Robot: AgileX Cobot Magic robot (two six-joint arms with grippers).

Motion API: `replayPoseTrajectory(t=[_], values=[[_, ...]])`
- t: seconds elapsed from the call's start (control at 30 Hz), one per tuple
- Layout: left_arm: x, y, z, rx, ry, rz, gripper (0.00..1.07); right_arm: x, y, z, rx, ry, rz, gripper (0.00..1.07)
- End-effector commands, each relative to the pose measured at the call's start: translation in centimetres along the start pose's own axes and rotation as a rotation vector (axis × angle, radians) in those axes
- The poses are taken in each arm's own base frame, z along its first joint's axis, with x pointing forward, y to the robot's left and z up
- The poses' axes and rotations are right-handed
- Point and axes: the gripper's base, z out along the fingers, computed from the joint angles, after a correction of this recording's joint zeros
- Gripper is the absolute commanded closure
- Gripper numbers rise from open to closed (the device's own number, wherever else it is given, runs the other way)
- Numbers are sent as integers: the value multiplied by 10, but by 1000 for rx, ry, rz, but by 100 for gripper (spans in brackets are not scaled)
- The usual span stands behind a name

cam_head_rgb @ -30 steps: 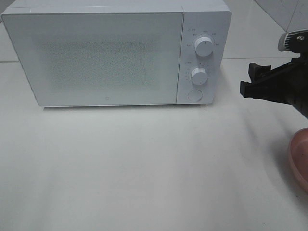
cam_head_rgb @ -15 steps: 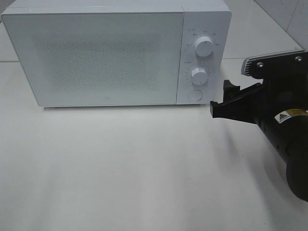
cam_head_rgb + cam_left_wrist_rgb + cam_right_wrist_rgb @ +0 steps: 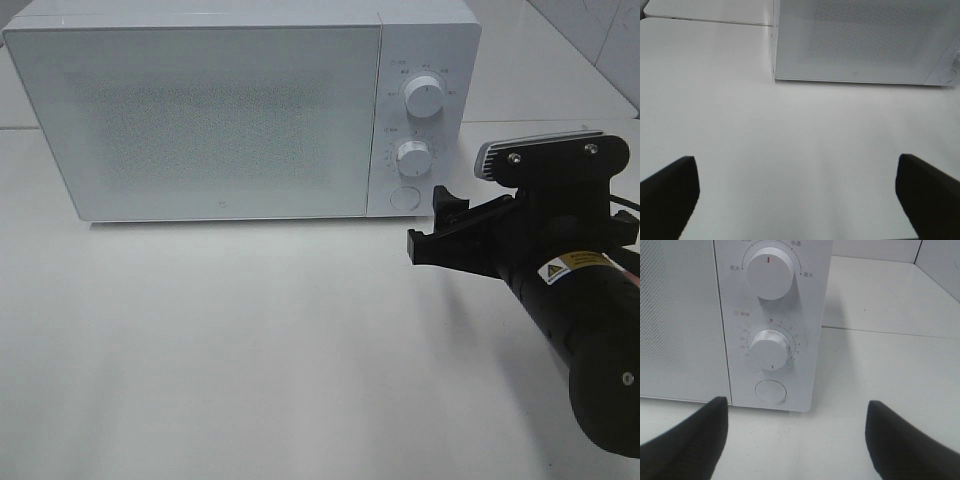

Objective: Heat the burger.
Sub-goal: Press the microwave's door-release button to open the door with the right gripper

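- Showing only in its own wrist view: one left end effector [image 3: 799, 197], fingers wide apart, empty.
- One microwave [image 3: 200, 120] on the counter [image 3: 250, 350], with an upper dial [image 3: 424, 98], a lower dial [image 3: 412, 156] and one round button [image 3: 403, 197].
- One right end effector [image 3: 428, 222] near the round button, fingers apart, empty.
- No view shows the burger, so I cannot tell where it is.
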Motion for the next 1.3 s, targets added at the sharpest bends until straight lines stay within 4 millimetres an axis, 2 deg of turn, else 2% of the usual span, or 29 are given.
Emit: replayPoseTrajectory(t=[0.03,0.17,0.43,0.5,0.53,0.6,0.63,0.7,0.73,0.8,1.03,1.1,1.13,1.17,1.3], values=[[2,0,-2,-3,-29,3,7,-2,1,0,-1,-20,63,35],[2,0,-2,-3,-29,3,7,-2,1,0,-2,-19,109,36],[2,0,-2,-3,-29,3,7,-2,1,0,-6,-16,362,45],[2,0,-2,-3,-29,3,7,-1,1,0,-10,1,530,52],[2,0,-2,-3,-29,3,7,-1,1,0,-10,1,530,52],[2,0,-2,-3,-29,3,7,2,2,0,-9,31,705,60],[2,0,-2,-3,-29,3,7,2,2,0,-9,31,705,60],[2,0,-2,-3,-29,3,7,4,3,0,-4,61,868,69],[2,0,-2,-3,-29,3,7,4,3,0,-4,61,868,69],[2,0,-2,-3,-29,3,7,5,3,0,2,72,1013,79],[2,0,-2,-3,-29,3,7,6,4,0,15,84,1249,91],[2,0,-2,-3,-29,3,7,9,5,-1,32,118,1363,98],[2,0,-2,-3,-29,3,7,9,5,-1,32,118,1363,98],[2,0,-2,-3,-29,3,7,11,5,-1,46,144,1420,104],[2,0,-2,-3,-29,3,7,14,6,-1,65,175,1486,107]])
